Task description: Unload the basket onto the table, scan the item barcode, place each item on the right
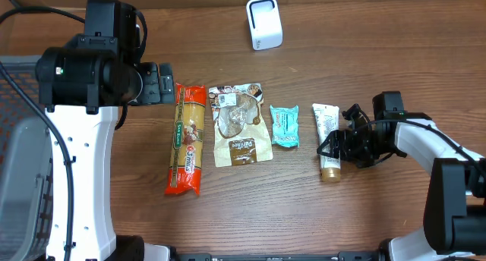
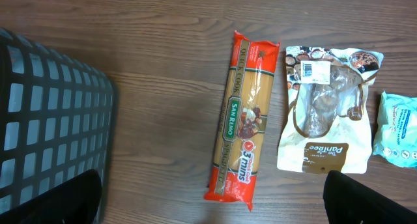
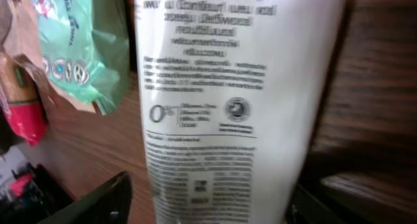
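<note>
- The tube [image 1: 326, 132] is white with a gold cap [image 1: 331, 172]; in the right wrist view its print is mostly blurred, but a large "0%" and a round seal can be read, with a small dark square mark lower down
- It lies flat on the wooden table [image 1: 395, 56], last on the right in a row of four packs; its long axis runs from the far side to the near side, cap toward the robot, flat crimped end toward the white scanner [image 1: 264, 23] at the far edge
- The right gripper [image 1: 334, 149] is over the middle of the tube; its jaws are parted and straddle the tube, with a gap showing at one finger [image 3: 98, 199], so nothing is gripped
- The left gripper [image 1: 168, 84] hangs beside the far end of the pasta with its jaws spread wide, holding nothing
- The red pasta pack [image 2: 240, 116] reads "SAN REMO", "QUICK COOK" and "3 mins"; the cream bag [image 2: 326, 110] reads "Pantree" and carries a white sticker; the teal packet [image 1: 285, 126] cannot be read
- A grey basket [image 2: 45, 120] stands at the left
</note>
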